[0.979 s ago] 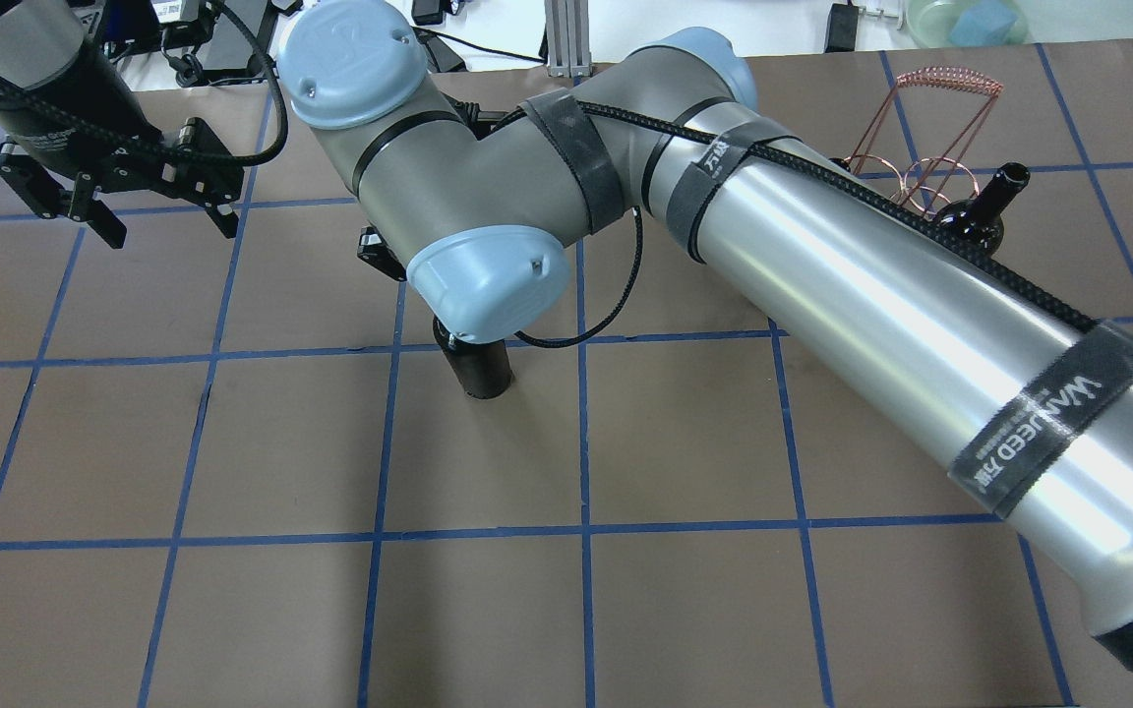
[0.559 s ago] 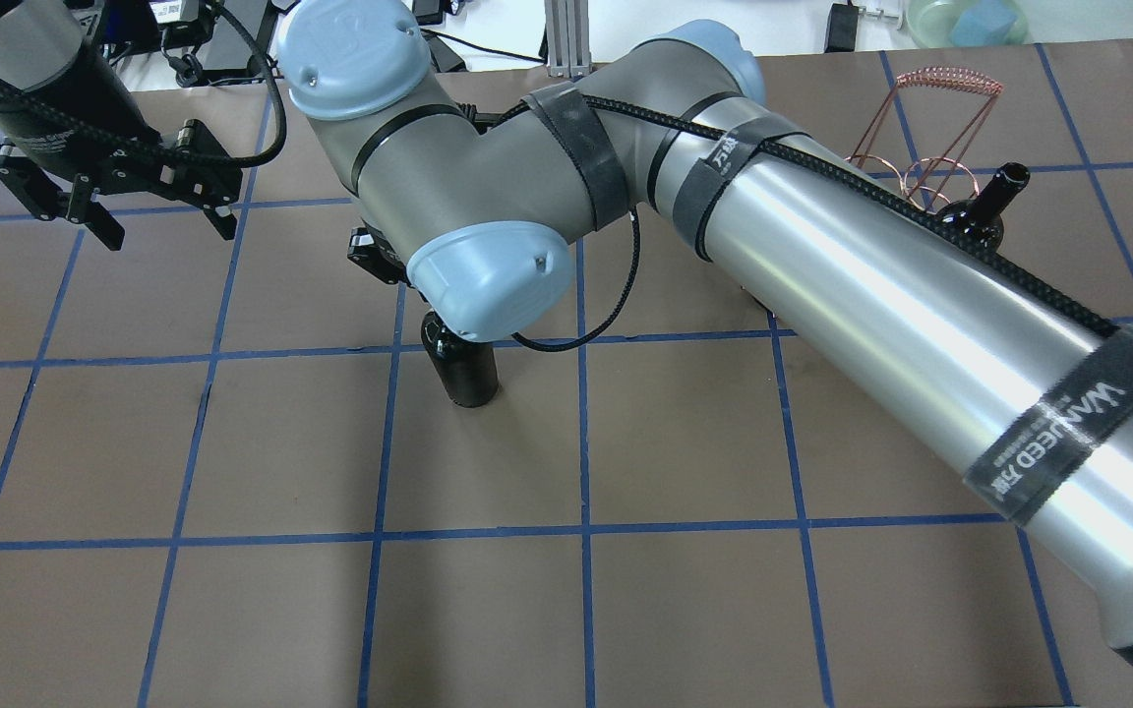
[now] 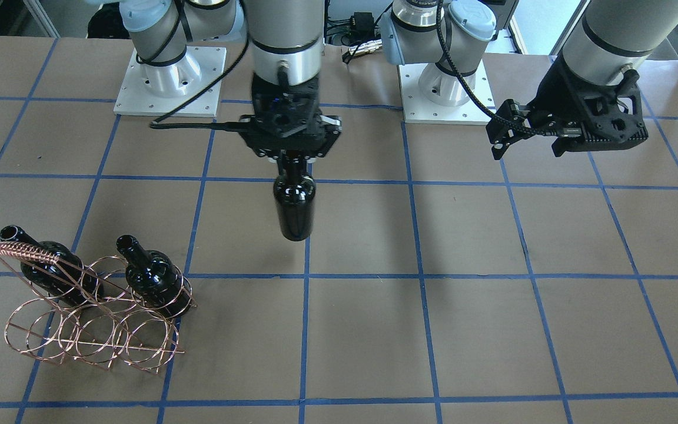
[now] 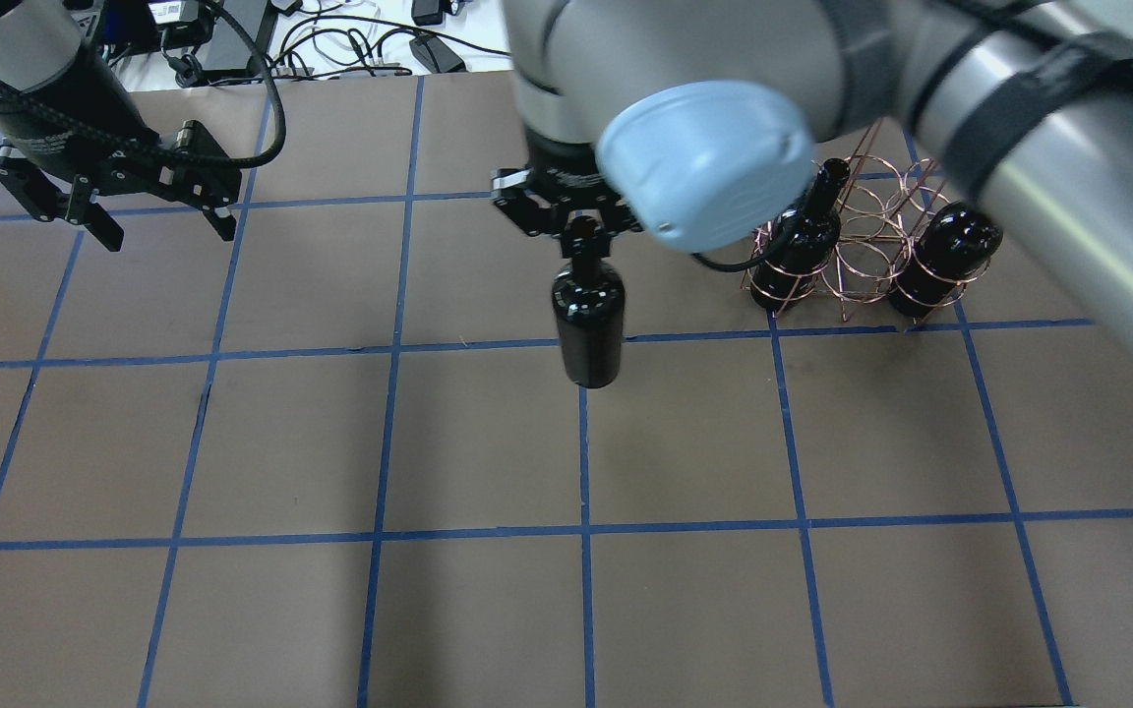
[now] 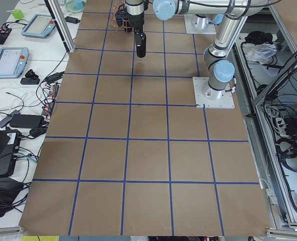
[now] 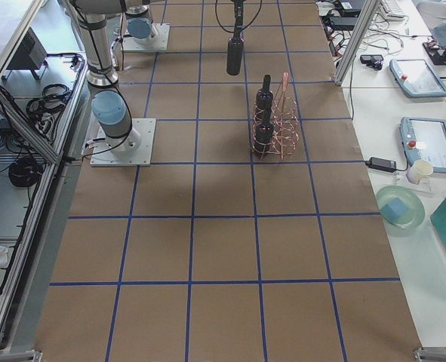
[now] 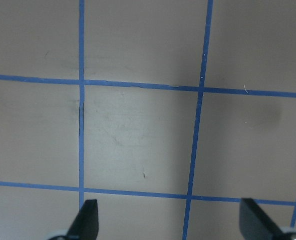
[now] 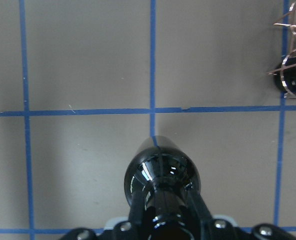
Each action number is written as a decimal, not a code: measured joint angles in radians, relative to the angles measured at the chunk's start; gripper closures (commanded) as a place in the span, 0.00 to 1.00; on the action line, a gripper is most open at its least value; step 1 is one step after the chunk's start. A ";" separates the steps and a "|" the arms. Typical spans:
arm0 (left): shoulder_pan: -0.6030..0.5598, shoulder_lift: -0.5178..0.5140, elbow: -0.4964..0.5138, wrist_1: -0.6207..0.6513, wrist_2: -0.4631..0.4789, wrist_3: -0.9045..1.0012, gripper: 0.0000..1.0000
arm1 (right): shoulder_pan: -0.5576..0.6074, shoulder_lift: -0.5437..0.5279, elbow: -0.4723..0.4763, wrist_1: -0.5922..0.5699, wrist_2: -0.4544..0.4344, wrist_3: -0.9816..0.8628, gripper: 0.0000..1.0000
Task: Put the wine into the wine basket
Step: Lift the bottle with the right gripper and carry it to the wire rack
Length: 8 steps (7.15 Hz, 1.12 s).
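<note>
aloft, the right gripper pinches the glossy black wine by its slim neck; left gripper splayed.

The wine is gleaming as glossy black glass — the wine basket is glinting as coppery wire, the surface is showing matt brown paper.

Right black two-finger gripper points straight down, jaws clamped on the neck of a glossy black glass wine bottle hanging upright. Left black two-finger gripper hovers well apart, fingers spread wide.
</note>
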 measured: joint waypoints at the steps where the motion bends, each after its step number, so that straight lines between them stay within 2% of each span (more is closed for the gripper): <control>1: -0.001 0.000 0.000 0.000 -0.001 0.000 0.00 | -0.110 -0.072 0.039 0.043 0.000 -0.186 0.88; 3: -0.001 0.000 0.000 0.000 -0.014 0.000 0.00 | -0.309 -0.132 0.057 0.099 0.006 -0.484 0.88; 4: -0.001 0.001 0.000 0.000 -0.021 0.000 0.00 | -0.375 -0.141 0.047 0.108 0.013 -0.563 0.88; 8: -0.002 0.000 0.000 0.000 -0.027 0.000 0.00 | -0.495 -0.128 -0.020 0.107 0.034 -0.736 0.88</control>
